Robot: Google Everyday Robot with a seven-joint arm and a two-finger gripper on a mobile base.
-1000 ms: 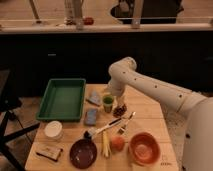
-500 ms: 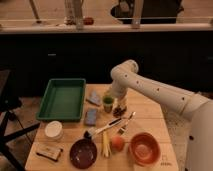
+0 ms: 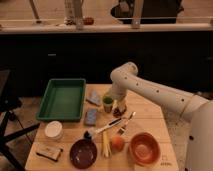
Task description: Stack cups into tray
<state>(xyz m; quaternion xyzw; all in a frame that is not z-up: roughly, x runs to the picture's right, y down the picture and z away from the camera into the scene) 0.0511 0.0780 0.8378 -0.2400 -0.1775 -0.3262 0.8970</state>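
A small green cup [image 3: 107,104] stands upright on the wooden table [image 3: 150,120], just right of the large green tray [image 3: 62,99]. The tray looks empty. My white arm reaches in from the right and bends down to the gripper [image 3: 116,104], which is low over the table, right beside the cup on its right. I cannot tell whether it touches the cup.
Two blue-grey sponges [image 3: 94,97] [image 3: 91,116] lie between tray and cup. A white bowl [image 3: 53,130], a maroon bowl [image 3: 83,152], an orange bowl [image 3: 145,147], an orange fruit [image 3: 117,143], utensils [image 3: 107,127] and a brown packet [image 3: 49,151] fill the front.
The gripper has come down slightly towards the table. Nothing else has moved.
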